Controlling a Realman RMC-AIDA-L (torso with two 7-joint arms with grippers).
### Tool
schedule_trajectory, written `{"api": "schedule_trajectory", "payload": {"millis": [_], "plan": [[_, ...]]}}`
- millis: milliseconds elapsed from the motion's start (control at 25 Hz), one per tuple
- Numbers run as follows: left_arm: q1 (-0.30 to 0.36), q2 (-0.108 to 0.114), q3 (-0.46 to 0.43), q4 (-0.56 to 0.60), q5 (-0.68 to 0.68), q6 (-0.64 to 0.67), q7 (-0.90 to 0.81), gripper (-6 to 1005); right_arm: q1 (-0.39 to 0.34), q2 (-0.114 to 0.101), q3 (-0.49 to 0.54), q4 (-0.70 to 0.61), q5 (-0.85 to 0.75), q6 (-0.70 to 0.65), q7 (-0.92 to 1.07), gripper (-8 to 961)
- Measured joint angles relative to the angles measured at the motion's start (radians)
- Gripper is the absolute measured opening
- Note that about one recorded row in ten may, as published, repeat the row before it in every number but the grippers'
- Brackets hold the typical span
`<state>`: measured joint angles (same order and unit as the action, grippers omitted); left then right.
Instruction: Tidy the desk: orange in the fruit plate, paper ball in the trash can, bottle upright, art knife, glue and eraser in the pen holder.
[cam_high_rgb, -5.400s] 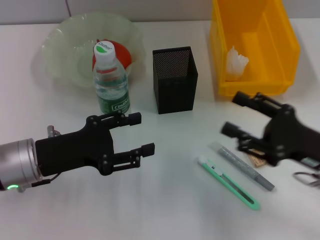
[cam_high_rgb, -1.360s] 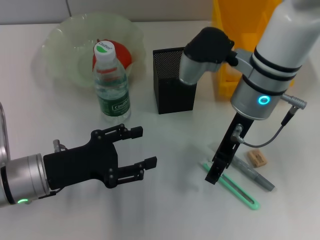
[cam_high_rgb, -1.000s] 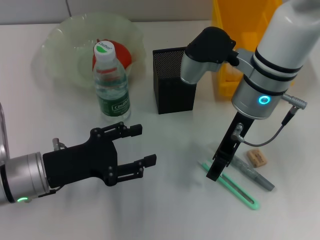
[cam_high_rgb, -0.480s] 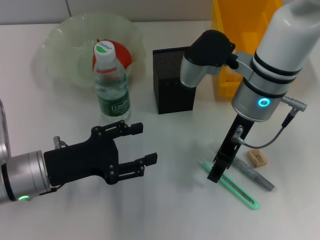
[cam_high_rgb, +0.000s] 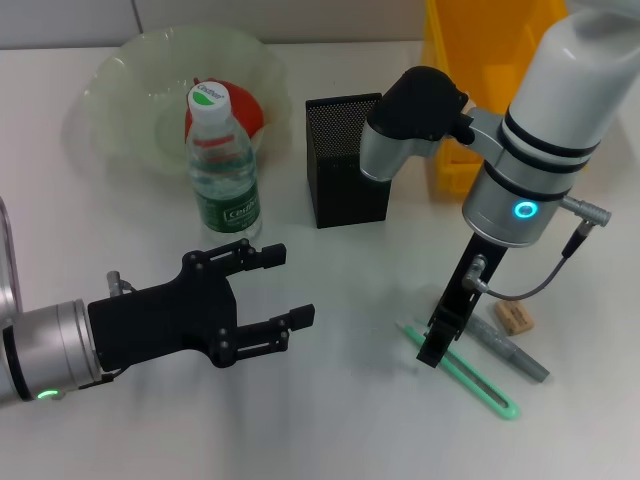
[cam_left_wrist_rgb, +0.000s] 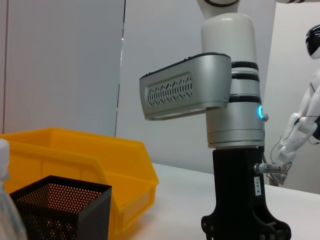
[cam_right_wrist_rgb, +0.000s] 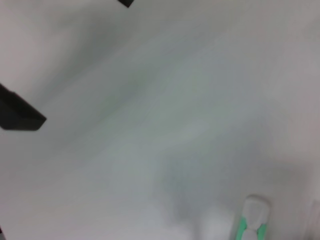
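I am holding my right gripper (cam_high_rgb: 436, 347) upright over the white end of the art knife (cam_high_rgb: 462, 371) lying flat on the bench (cam_high_rgb: 330, 420), though whether its jaws are open I cannot tell, while my left gripper (cam_high_rgb: 280, 287) is hanging open and empty

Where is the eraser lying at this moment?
In the head view the eraser lies on the desk at the robot's right, just beyond the glue and beside the right gripper, in front of the trash can.
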<state>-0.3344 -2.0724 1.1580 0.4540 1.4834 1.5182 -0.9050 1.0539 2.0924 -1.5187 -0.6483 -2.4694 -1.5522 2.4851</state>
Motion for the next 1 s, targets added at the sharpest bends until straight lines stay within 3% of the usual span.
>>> {"api": "schedule_trajectory", "payload": {"millis": [800,1000], "plan": [[-0.002,0.0,0.0,0.0,0.0,-0.017,0.0,750,-0.002,0.0,-0.004,0.004,0.0,0.012,-0.008,450],[-0.002,0.0,0.0,0.0,-0.001,-0.021,0.0,750,0.006,0.0,-0.066,0.014,0.022,0.019,-0.007,426]]}}
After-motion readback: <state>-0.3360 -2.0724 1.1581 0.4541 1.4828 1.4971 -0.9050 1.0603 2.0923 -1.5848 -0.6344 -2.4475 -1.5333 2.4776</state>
